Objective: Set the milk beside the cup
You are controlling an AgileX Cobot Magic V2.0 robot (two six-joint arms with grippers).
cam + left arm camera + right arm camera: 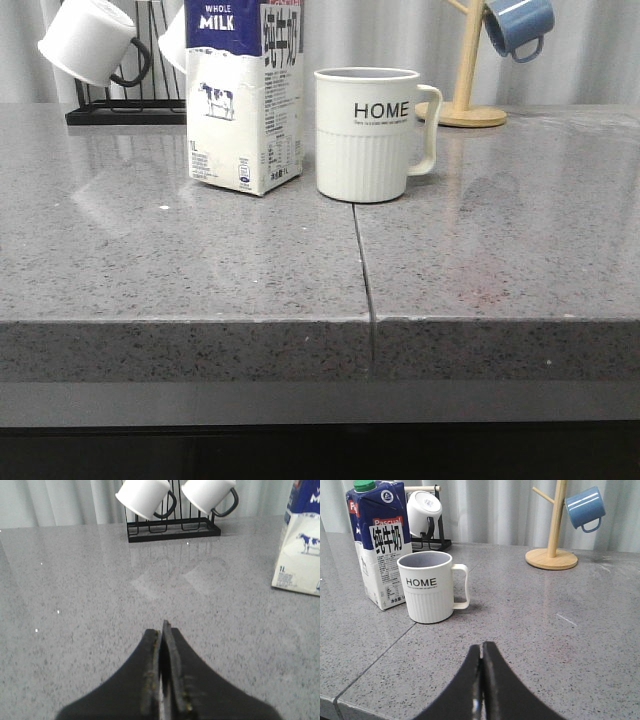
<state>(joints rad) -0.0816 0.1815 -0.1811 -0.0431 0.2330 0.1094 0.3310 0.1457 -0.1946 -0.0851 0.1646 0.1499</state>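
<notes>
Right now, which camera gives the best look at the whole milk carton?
The right wrist view: the milk shows whole, green cap to base, standing just beside the cup. The front view crops its top above the "WHOLE MILK" band. The left wrist view catches only a cropped slice at the frame edge.

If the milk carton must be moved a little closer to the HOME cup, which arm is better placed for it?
Probably the left. The milk carton stands left of the HOME cup, on the left gripper's side; the right gripper faces the cup first. Both are shut, holding nothing.
</notes>
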